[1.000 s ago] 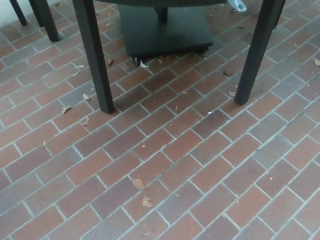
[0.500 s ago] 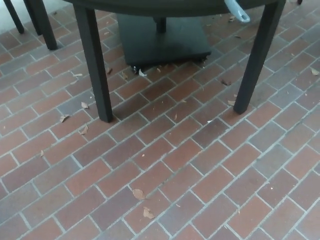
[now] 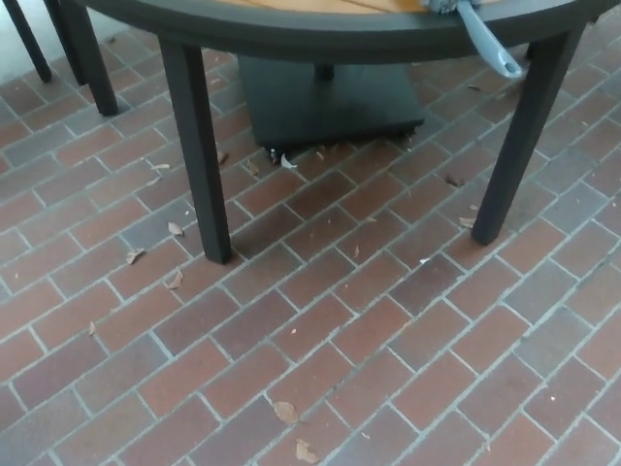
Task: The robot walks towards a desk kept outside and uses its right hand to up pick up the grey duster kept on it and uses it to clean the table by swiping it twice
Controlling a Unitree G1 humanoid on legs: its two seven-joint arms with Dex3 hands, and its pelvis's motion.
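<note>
Head view puts the robot in the approach step: the desk [image 3: 320,37] fills the upper frame, and the grey duster's handle [image 3: 490,44] hangs over its rim at upper right, the head cut off by the top edge. Neither hand shows, so I cannot tell their state. Next, I judge, comes closing in and raising the right hand.

— What's underfoot?
— A brick floor [image 3: 320,330], reddish and grey, with dry leaves [image 3: 285,412] scattered about.
— And furniture?
— A dark-rimmed table [image 3: 291,34] on dark legs [image 3: 199,155], a dark flat base [image 3: 325,102] beneath it, more dark legs [image 3: 82,49] upper left.
</note>
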